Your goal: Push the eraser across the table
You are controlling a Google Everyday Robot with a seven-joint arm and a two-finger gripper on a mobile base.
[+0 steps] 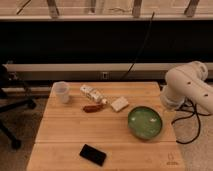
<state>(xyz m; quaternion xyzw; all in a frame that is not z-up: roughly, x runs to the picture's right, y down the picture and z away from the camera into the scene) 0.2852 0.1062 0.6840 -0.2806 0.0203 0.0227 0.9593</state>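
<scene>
Well, start with the gripper: you cannot tell where it is or how it stands. What you can make out of the robot is the white arm [187,86], hanging off the bench [100,134] at its 3 o'clock side. From there, what you need lies toward 9 o'clock. The eraser [119,104] I take to be the small pale block just past the middle of the bench on the 12 o'clock half, lying flat with its long axis running roughly from 8 to 2 o'clock. Mind what crowds it. The green bowl [145,122] sits just beside it at 4 o'clock, partly between the arm and the block, so you would likely have to come in over or behind the bowl. At its 9 o'clock lie a small reddish-brown thing [92,108] and a bottle [93,93] on its side, its cap end near the block. A clear cup [61,91] stands further out at 9 o'clock. The open run looks to be toward 6 o'clock, where only a flat black object [93,154] lies, well apart. That black piece could itself be read as an eraser, so settle which one you mean before committing.
</scene>
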